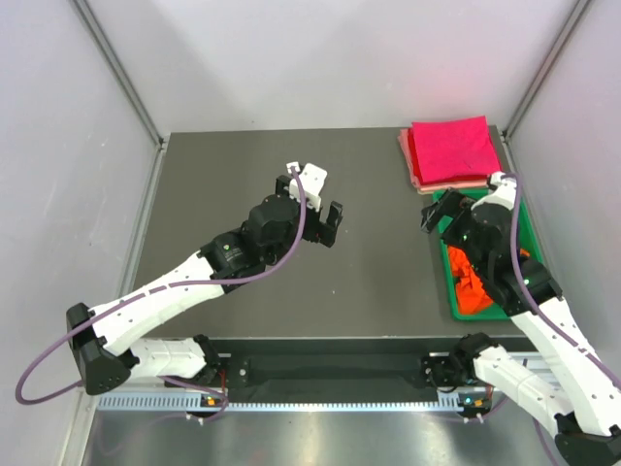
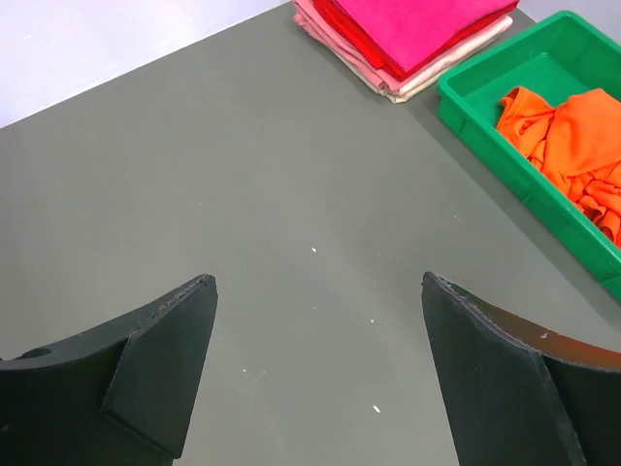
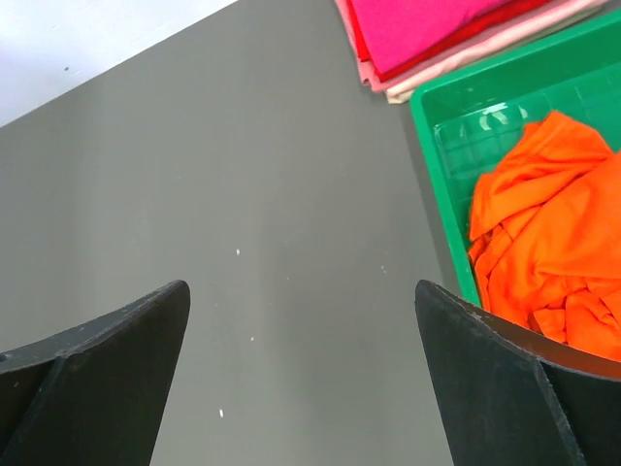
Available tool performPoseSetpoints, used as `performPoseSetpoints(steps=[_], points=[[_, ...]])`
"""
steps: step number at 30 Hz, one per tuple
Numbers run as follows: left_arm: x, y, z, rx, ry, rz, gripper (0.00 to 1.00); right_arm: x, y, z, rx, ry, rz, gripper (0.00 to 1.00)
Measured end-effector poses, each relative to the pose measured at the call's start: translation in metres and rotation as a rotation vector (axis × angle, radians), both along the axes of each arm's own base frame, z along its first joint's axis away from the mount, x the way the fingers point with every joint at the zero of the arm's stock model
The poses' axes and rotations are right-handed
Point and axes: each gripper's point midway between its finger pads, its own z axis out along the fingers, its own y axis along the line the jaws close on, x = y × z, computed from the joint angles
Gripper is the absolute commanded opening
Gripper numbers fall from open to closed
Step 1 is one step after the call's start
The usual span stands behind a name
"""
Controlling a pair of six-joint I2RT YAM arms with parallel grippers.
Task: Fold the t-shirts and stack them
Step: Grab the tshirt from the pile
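A bright orange t-shirt [image 1: 473, 282] lies crumpled in the green tray [image 1: 453, 296] at the right of the table. Folded t-shirts [image 1: 449, 150] form a stack at the back right corner, magenta on top and pale pink beneath. My left gripper [image 1: 309, 206] hovers open over the bare table middle, nothing between its fingers [image 2: 316, 280]. My right gripper [image 1: 441, 209] stands open just left of the tray's far end, its jaws [image 3: 301, 286] holding nothing. The right wrist view has the orange shirt [image 3: 543, 223] to the right of the jaws and the folded stack [image 3: 427, 29] ahead.
The dark grey tabletop [image 1: 243, 175] is walled by pale panels at the back and sides. The tray's rim [image 2: 466, 112] stands close beside the folded stack [image 2: 408, 29]. The orange shirt [image 2: 572, 136] fills the tray's near part.
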Motion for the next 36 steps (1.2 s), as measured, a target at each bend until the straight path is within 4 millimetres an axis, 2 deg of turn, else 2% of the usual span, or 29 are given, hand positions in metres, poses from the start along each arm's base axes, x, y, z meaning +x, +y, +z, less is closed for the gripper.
performPoseSetpoints(steps=[7,11,14,16,17,20,21,22,25,30,32,36], points=[[0.000,0.003,0.003,0.001,-0.010,0.008,0.90,0.007,-0.005,-0.010,0.016,0.035,-0.077,1.00],[0.001,0.005,0.003,0.006,-0.016,0.016,0.89,0.022,-0.016,-0.033,-0.024,0.107,-0.182,1.00],[0.002,0.005,0.004,0.008,-0.019,0.020,0.89,0.040,-0.047,-0.067,-0.101,0.234,-0.320,1.00],[0.002,0.007,0.005,0.010,-0.024,0.029,0.89,0.048,-0.084,-0.098,-0.128,0.347,-0.447,1.00],[0.003,0.008,0.006,0.011,-0.027,0.032,0.89,0.047,-0.108,-0.113,-0.135,0.403,-0.521,1.00],[0.003,0.010,0.007,0.011,-0.037,0.039,0.89,0.034,-0.161,-0.141,-0.110,0.504,-0.689,1.00],[0.003,0.010,0.008,0.011,-0.040,0.039,0.89,0.030,-0.166,-0.146,-0.108,0.520,-0.708,1.00],[0.003,0.010,0.008,0.010,-0.042,0.039,0.89,0.021,-0.183,-0.153,-0.091,0.542,-0.767,1.00],[0.003,0.011,0.008,0.012,-0.046,0.038,0.89,0.016,-0.197,-0.168,-0.061,0.584,-0.819,0.99],[0.005,0.014,0.008,0.021,-0.053,0.054,0.88,0.022,-0.203,-0.206,-0.025,0.673,-0.827,0.98],[0.005,0.015,0.009,0.023,-0.055,0.061,0.88,0.023,-0.203,-0.221,-0.020,0.702,-0.824,0.91],[0.006,0.016,0.008,0.025,-0.057,0.069,0.88,0.030,-0.206,-0.238,0.036,0.706,-0.816,0.46]])
